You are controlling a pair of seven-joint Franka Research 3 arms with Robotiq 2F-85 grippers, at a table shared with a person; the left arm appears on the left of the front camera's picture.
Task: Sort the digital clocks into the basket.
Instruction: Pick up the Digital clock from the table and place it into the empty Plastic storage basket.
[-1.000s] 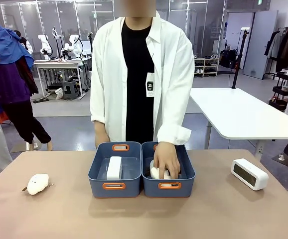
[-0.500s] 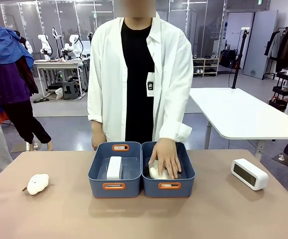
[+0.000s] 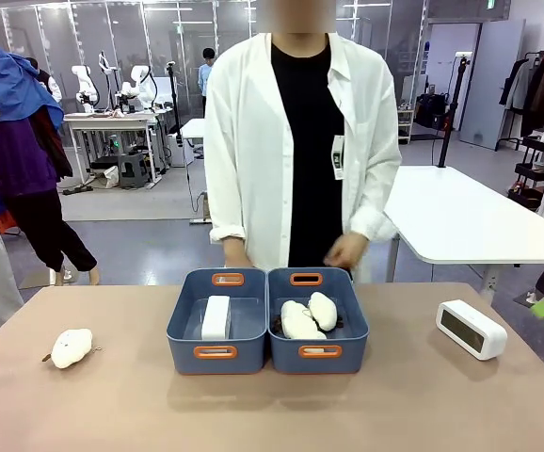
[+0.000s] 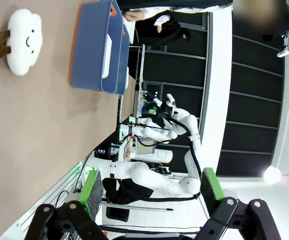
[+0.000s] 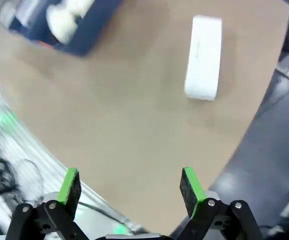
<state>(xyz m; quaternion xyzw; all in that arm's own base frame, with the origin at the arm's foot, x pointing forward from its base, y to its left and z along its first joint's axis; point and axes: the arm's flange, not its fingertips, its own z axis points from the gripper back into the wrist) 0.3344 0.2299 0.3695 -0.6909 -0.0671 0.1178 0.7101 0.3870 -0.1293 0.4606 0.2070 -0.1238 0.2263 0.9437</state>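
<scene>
Smooth brown table. In the middle, two joined rectangular plastic bins, blue-grey with orange slots: left basket, right basket. Two white rounded clocks: first clock inside left basket, long axis toward person; second clock on table at right, slanted, dark display toward robot. Three soft plush clouds. Left gripper and right gripper both spread apart, empty.

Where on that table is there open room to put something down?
Bare table runs along the near edge, in front of the left bin and right bin. Gaps too between the cloud plush and the left bin, and between the right bin and the loose clock. Crowded: the right bin, holding two plush toys.
</scene>
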